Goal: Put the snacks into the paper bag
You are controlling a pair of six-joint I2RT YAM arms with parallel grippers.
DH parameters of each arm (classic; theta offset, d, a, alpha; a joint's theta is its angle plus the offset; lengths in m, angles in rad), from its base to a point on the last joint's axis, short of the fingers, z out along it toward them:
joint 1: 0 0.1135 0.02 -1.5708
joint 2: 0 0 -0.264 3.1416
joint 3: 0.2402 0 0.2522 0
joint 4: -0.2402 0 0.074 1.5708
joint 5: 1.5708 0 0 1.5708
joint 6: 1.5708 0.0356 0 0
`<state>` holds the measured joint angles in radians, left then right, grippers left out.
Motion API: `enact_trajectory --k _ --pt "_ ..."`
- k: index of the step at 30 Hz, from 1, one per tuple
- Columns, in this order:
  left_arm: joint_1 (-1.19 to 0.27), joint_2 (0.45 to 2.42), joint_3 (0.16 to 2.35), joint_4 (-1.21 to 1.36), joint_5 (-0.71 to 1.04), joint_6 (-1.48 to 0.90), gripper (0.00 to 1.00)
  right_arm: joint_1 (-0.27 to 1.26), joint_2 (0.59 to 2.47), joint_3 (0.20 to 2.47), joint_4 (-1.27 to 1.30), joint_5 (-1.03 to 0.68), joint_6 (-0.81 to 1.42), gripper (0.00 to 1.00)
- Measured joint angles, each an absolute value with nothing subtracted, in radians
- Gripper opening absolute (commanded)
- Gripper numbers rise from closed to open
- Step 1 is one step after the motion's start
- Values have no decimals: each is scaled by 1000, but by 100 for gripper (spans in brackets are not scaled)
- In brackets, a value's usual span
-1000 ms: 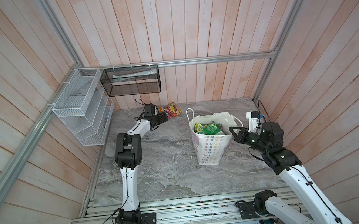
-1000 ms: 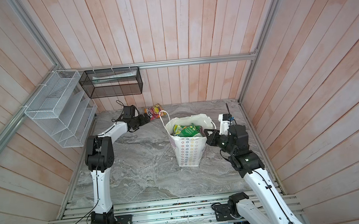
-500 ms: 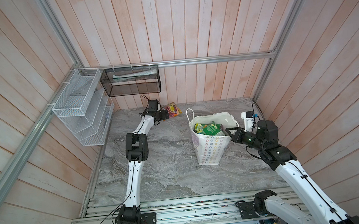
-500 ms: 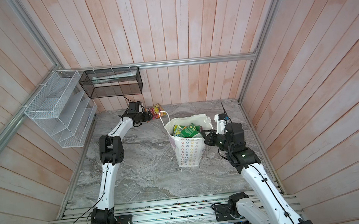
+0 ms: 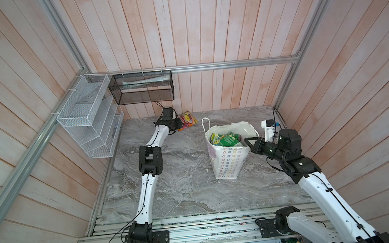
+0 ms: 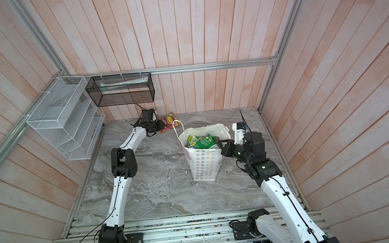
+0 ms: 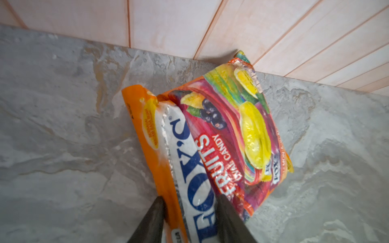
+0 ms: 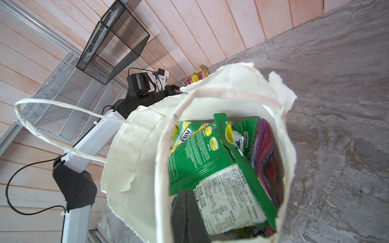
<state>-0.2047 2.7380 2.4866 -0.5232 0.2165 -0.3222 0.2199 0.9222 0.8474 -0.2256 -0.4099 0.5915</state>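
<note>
Your left pincer [image 7: 189,197] is closing on an orange-pink packet [image 7: 231,136] marked FOX'S. In the left wrist view one finger sits on each side of the packet's near end, and the foil is buckled into a ridge between them. The packet lies on the table [image 5: 182,188] with its far corner reaching the foot of the back wall [image 5: 210,89]. In both top views you find it at about 12 o'clock on the table, slightly left of the middle. From the paper bag [image 5: 227,162] it lies between 10 and 11 o'clock, apart from it.

The bag stands upright with its mouth open, a little to the 3 o'clock side of the table's middle. Inside, green packets [image 8: 202,160] lie on top and a purple packet [image 8: 265,160] stands along one wall. Your right pincer [image 8: 185,195] is at the 3 o'clock rim of the bag's mouth with its fingers pressed together. You cannot tell whether any paper is caught between them.
</note>
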Motion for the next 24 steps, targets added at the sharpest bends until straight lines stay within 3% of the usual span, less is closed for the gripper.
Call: enact_trajectory --k 6,7,15,24 --pt "-217 2738 2465 -509 255 -433 2 220 931 860 -237 -410 595 0" --pt "-214 2738 2454 -492 275 -460 0 220 932 860 -240 -410 595 0" --pt "-163 2683 2346 -432 443 -633 0 220 928 882 -263 -400 591 0" --pt "-128 2153 1824 -373 429 -657 0 220 898 943 -292 -317 545 0"
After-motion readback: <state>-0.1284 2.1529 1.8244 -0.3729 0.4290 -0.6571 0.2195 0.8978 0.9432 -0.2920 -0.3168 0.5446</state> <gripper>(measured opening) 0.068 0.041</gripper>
